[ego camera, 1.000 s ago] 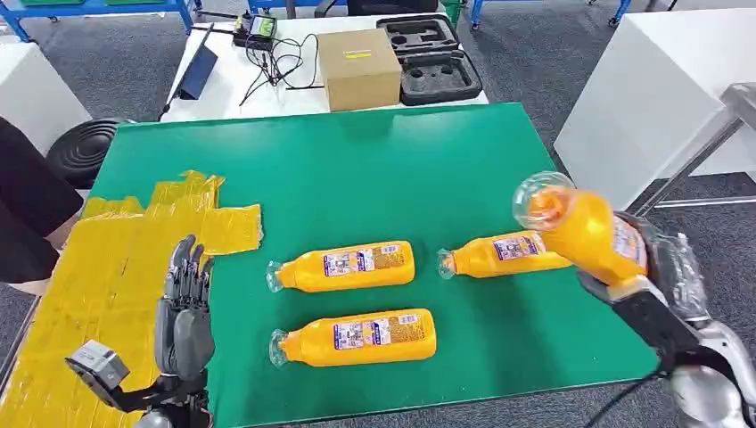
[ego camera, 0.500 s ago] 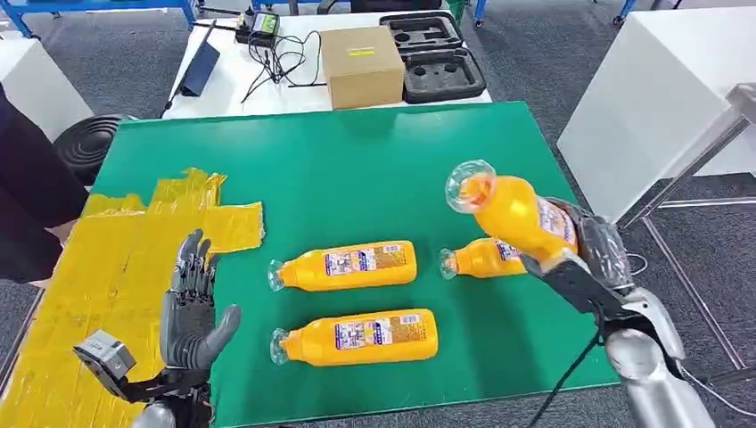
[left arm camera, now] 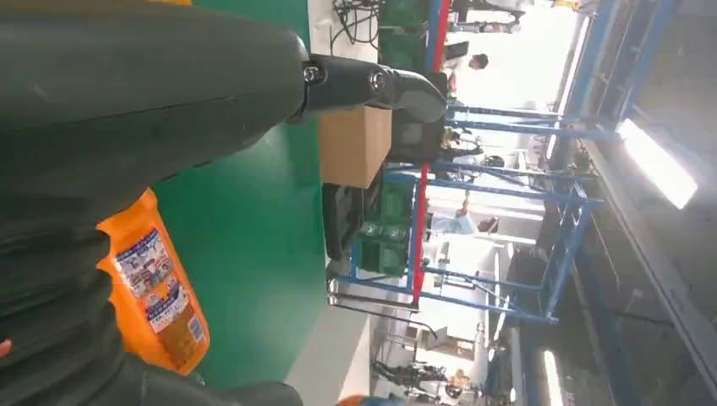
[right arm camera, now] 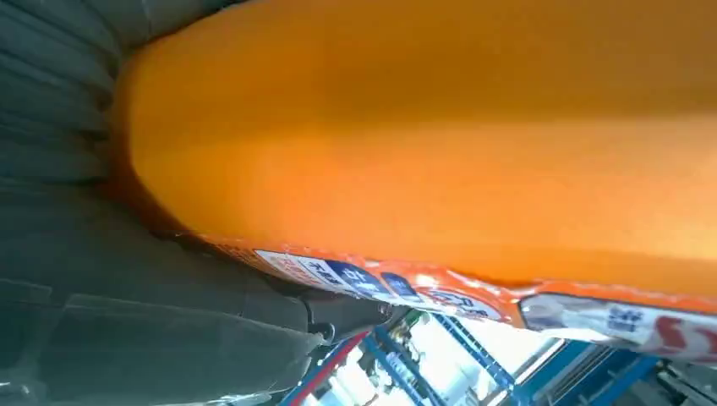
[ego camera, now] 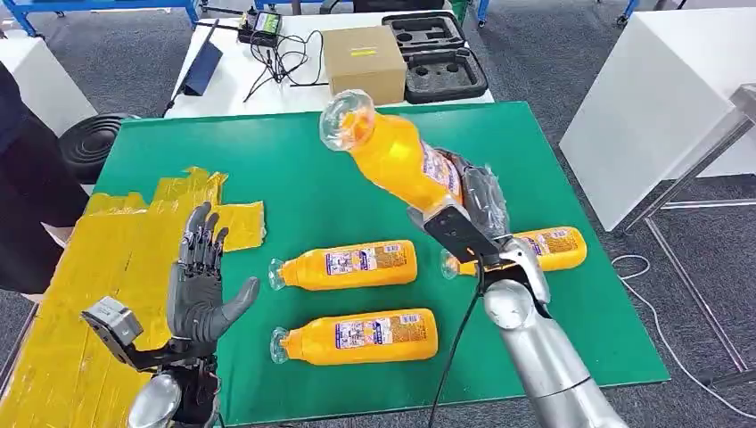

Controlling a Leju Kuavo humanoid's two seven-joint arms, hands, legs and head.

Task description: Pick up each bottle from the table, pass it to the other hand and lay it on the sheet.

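Handover pending | right hand (ego camera: 468, 209) clamped on raised bottle (ego camera: 392, 156), cap toward 11 o'clock | left hand (ego camera: 201, 285) spread, empty, beside sheet (ego camera: 98, 267) at 9 o'clock | advise: seat bottle in palm before release.

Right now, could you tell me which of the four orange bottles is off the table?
The bottle gripped in the right hand; the other three lie on the green table.

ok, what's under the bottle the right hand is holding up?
Under the raised bottle held by the right hand: bare green table. The arm covers part of another bottle.
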